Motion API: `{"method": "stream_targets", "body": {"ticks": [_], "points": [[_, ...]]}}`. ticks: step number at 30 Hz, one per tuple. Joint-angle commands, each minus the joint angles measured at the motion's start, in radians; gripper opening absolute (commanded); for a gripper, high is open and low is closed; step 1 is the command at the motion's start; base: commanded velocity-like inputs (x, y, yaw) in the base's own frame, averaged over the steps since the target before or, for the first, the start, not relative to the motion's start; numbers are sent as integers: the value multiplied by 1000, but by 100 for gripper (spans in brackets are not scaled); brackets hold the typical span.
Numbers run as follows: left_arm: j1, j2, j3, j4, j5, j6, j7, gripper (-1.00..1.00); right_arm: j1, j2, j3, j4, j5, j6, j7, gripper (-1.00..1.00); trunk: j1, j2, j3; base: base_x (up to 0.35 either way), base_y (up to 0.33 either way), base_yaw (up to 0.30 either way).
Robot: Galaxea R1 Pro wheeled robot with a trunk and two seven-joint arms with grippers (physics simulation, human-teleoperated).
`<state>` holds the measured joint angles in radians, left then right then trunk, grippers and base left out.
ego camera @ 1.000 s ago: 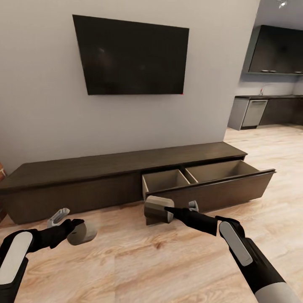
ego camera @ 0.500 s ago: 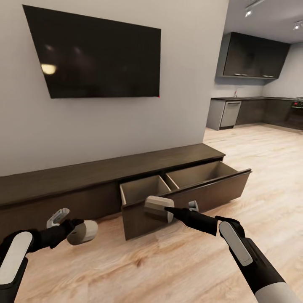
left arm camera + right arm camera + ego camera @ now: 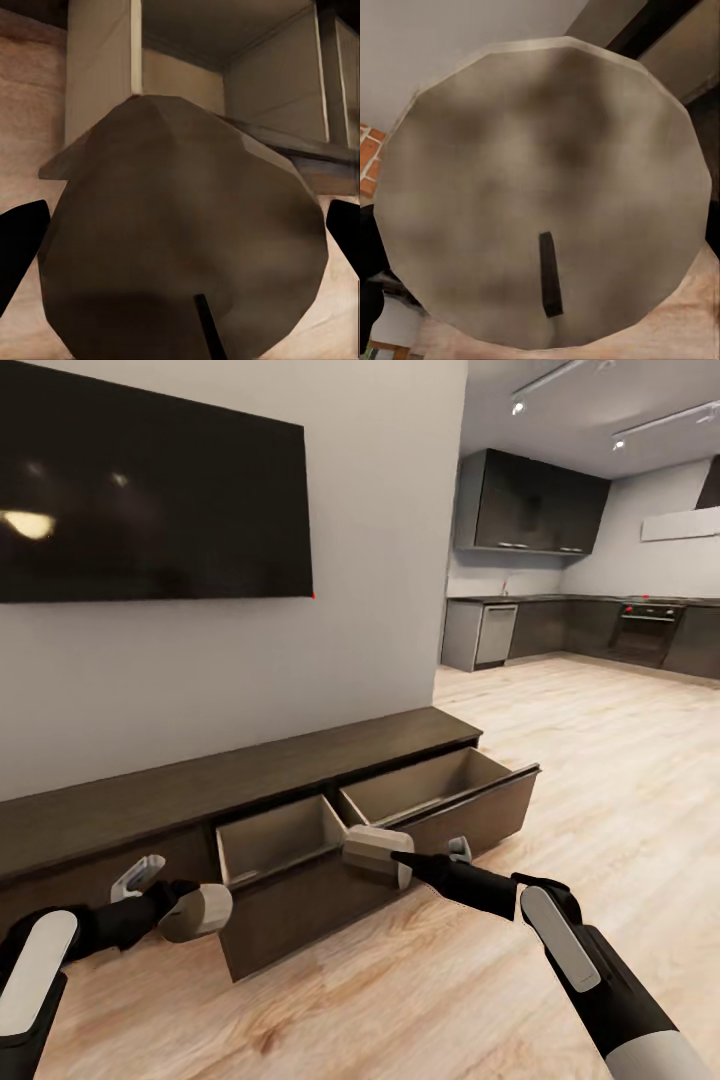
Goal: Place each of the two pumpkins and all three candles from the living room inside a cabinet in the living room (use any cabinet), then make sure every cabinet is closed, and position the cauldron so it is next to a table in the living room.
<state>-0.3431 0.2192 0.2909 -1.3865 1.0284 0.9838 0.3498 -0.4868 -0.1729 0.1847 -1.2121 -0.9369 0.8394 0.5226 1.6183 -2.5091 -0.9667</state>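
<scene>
- Living room with light wood floor (image 3: 560, 780), grey wall (image 3: 380, 560), and a big dark TV (image 3: 150, 500) hung over the cabinet (image 3: 250, 780). Kitchen with dark cupboards (image 3: 530, 510) sits way off at the right, well apart from everything here.
- Cabinet is long, low and dark brown, running along the wall. Its right drawer (image 3: 400, 825) is pulled out toward the robot, and you can see two pale, bare compartments inside with a divider between them.
- Left gripper (image 3: 190, 905) is down low, just in front of the cabinet's closed left part and beside the drawer's left corner. It's pinching a candle (image 3: 200, 912), a stubby beige cylinder lying on its side in the grip.
- Left wrist view: that candle (image 3: 184, 240) takes up most of the shot, dark fingertips (image 3: 22, 247) at both sides of it, open drawer compartments behind.
- Right gripper (image 3: 395, 860) reaches forward over the drawer's front edge, clamped on a second candle (image 3: 375, 855). This candle hangs in front of the drawer face, near the divider, not inside yet.
- Right wrist view: candle's (image 3: 544, 195) round end face is right up at the camera, with a short dark wick on it.
- Both candles are off the floor, held in the air, well apart from each other.
</scene>
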Motion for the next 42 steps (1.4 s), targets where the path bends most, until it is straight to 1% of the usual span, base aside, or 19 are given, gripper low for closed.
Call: {"method": "stream_targets", "body": {"ticks": [1, 12, 14, 15, 16, 19, 35, 38, 40, 42], "points": [[-1, 0, 1, -2, 15, 3, 12, -100, -1, 0, 1, 0, -10, 4, 2, -100, 0, 0, 0, 216, -258, -243], [-1, 0, -1, -2, 15, 3, 12, -100, -1, 0, 1, 0, -10, 4, 2, -100, 0, 0, 10, 218, -254, -228], [-1, 0, -1, -2, 15, 3, 12, -100, -1, 0, -12, -1, -10, 4, 2, -100, 0, 0, 11, 124, -291, -53], [-1, -1, -2, -2, 15, 3, 12, -100, -1, 0, -27, -1, -10, 4, 2, -100, 0, 0, 10, 51, -308, -9], [-1, -1, -2, -2, 15, 3, 12, -100, -1, 0, -35, 0, -10, 5, 2, -100, 0, 0, 10, 33, -312, 17], [0, -1, -4, -2, 15, 3, 12, -100, -1, 0, -47, 0, -10, 6, 1, -100, 0, 0, 7, 14, -317, 47], [-1, -5, -6, -2, 15, 3, 13, -100, -1, 0, -50, 0, -10, 6, -1, -100, 0, 0, -11, 1, -320, 69], [-1, -4, -1, -2, 23, 4, 11, -100, -1, 0, -51, 9, -10, 6, 0, -100, 0, 0, -15, 0, -93, 55], [-1, -4, 1, -2, 28, 5, 9, -100, -1, 0, -53, 32, -10, 6, 1, -100, 0, 0, -17, 0, -27, 20], [-1, -5, 1, -2, 28, 5, 8, -100, -1, 0, -53, 41, -10, 6, 2, -100, -1, 0, -11, 0, -10, 7]]}}
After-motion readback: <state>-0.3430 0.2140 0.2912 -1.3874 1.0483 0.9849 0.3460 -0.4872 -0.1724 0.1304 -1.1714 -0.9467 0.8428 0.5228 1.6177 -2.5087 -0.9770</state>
